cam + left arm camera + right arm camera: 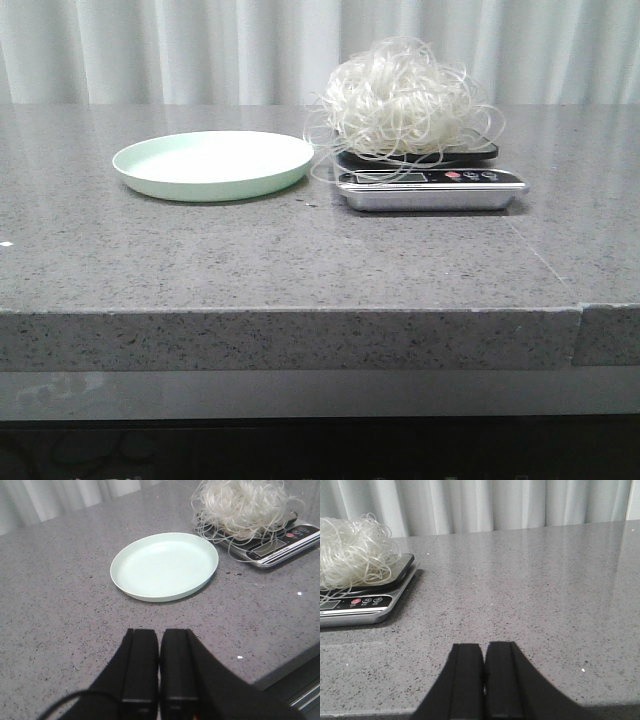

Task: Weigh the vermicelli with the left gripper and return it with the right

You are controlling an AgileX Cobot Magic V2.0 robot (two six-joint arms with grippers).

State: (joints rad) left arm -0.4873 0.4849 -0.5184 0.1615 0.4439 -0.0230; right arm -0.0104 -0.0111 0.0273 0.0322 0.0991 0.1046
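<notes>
My right gripper (484, 680), jaws pressed together like my left gripper (159, 672), should open wide and gently scoop the whole noodles (400, 98) off the scale (430, 188) onto the plate (213, 164)

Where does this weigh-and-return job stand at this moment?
Done: the vermicelli sits on the scale, and the green plate is bare. In hand: nothing; the left gripper and right gripper are both shut and empty. Left: the right gripper returning it.

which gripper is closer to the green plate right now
Left. The left gripper, shut, sits just short of the green plate, facing it. The right gripper is beyond the scale, which stands between it and the plate.
</notes>
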